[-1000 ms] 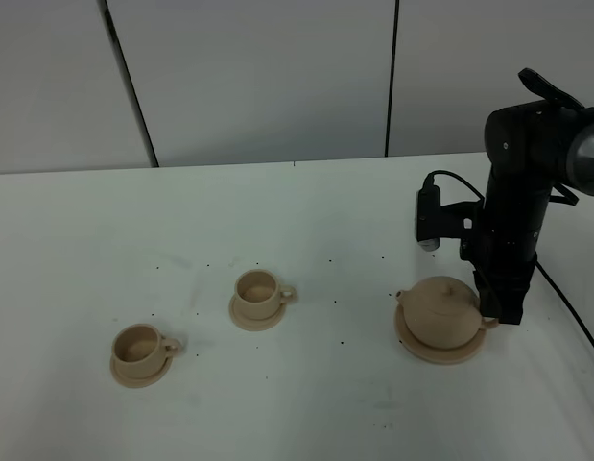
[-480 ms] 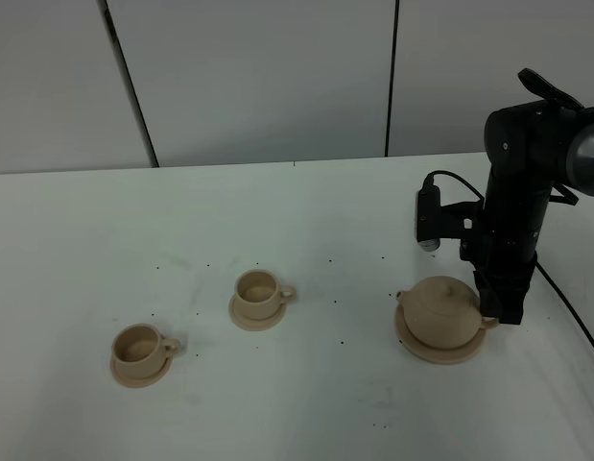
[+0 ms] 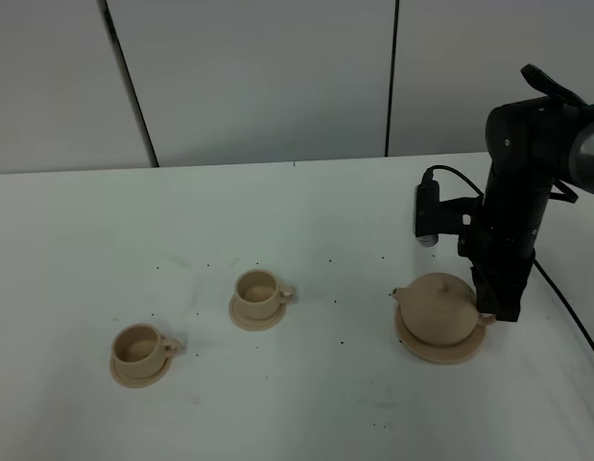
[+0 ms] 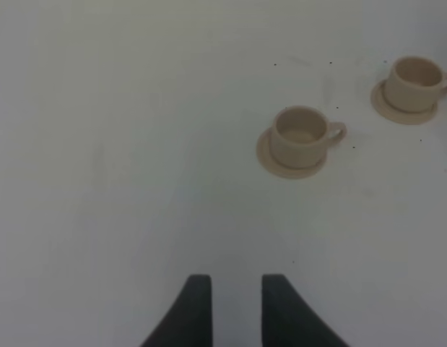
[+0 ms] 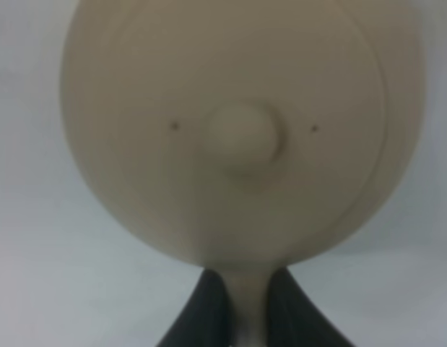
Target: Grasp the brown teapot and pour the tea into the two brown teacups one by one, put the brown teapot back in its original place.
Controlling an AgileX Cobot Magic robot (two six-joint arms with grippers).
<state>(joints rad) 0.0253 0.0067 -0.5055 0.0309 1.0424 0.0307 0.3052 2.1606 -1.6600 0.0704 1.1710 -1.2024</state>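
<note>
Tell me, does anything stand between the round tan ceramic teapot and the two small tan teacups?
Nothing visible does: only bare white table lies between the teapot, held by the right gripper, and the near teacup or far teacup.

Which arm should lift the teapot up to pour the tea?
Right. The right tool is shut on the loop handle of the squat round beige-tan ceramic teapot. The left tool is open, empty, over by the small beige-tan ceramic teacups.
</note>
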